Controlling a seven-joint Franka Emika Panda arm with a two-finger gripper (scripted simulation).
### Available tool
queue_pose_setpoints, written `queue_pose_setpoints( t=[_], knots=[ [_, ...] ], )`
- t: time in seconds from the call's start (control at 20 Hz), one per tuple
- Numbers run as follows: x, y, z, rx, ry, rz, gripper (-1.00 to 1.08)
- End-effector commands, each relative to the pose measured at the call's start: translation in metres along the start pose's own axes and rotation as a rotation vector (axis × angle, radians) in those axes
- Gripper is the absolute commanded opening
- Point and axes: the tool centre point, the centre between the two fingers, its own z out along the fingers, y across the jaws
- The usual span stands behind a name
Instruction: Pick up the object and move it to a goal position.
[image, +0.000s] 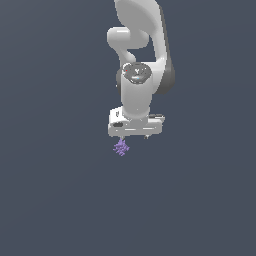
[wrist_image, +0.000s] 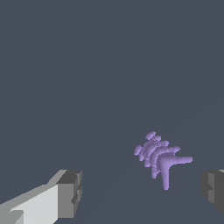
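Slate-grey, flat and unmarked, the desk (image: 50, 200) fills the exterior view from edge to edge, with wide open room on that view's left, on its right and below the arm; nothing else lies on it. Near the middle, coming down from the top edge, stands the white robot arm (image: 142, 50), its wrist pointing straight down and ending in a broad white hand. The gripper (image: 133, 136) hangs under that hand, and in this view its fingers are mostly hidden by the hand, with only short dark tips showing. Just below it, and a little toward the exterior view's left of its centre, sits the object (image: 121, 148), a tiny light-purple spiky cluster, far smaller than the hand above it. From this view it is hard to tell whether the object touches the fingers. The wrist view settles more: one grey-padded finger (wrist_image: 70, 192) shows at one side of the frame and the other finger (wrist_image: 214, 190) at the opposite side, spread wide apart. The object (wrist_image: 159, 157) lies on the desk (wrist_image: 87, 65) between them, nearer the second finger, with clear grey desk separating it from both pads. The fingers hold nothing and touch nothing.
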Motion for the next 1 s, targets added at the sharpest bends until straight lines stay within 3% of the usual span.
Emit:
queue_pose_setpoints(
  t=[0.0,0.45,0.95],
  knots=[
    [0.000,0.000,0.000,0.000,0.000,0.000,1.00],
    [0.007,0.018,-0.022,-0.023,0.020,-0.005,1.00],
    [0.005,0.020,-0.011,-0.018,0.018,0.062,1.00]
  ],
)
